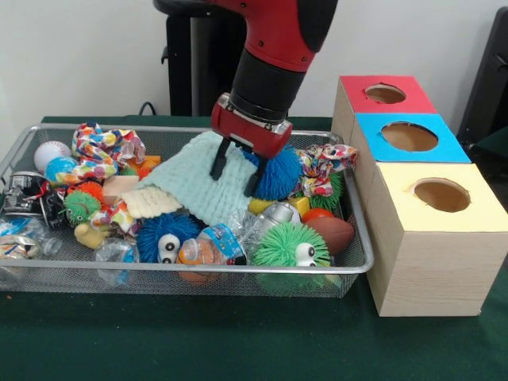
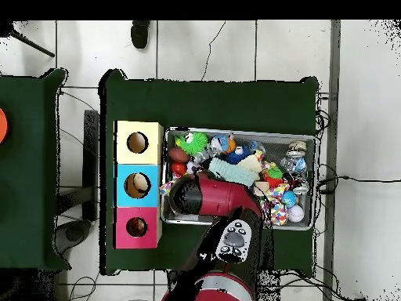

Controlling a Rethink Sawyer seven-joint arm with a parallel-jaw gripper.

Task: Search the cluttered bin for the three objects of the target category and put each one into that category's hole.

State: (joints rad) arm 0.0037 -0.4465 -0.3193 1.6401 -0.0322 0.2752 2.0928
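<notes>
The silver wire-mesh bin (image 1: 198, 272) holds a heap of toys, cloths and bottles. My gripper (image 1: 236, 176) hangs open and empty over the middle of the bin. One black finger is over a mint-green cloth (image 1: 190, 182) and the other is in front of a blue fuzzy ball (image 1: 282, 175). Right of the bin stand three wooden boxes, each with a round hole in its top: red (image 1: 385, 94), blue (image 1: 409, 136) and yellow (image 1: 442, 194). In the overhead view my arm (image 2: 215, 197) hides the gripper and part of the bin (image 2: 313, 182).
Also in the bin are a green fuzzy ball with an eye (image 1: 290, 246), a blue fuzzy toy (image 1: 164, 234), a brown football (image 1: 332, 232), a baseball (image 1: 51, 152), two patterned cloths (image 1: 103, 151) (image 1: 324, 163), a plastic bottle (image 1: 218, 238) and a can (image 1: 22, 194). Green cloth covers the table (image 1: 238, 333).
</notes>
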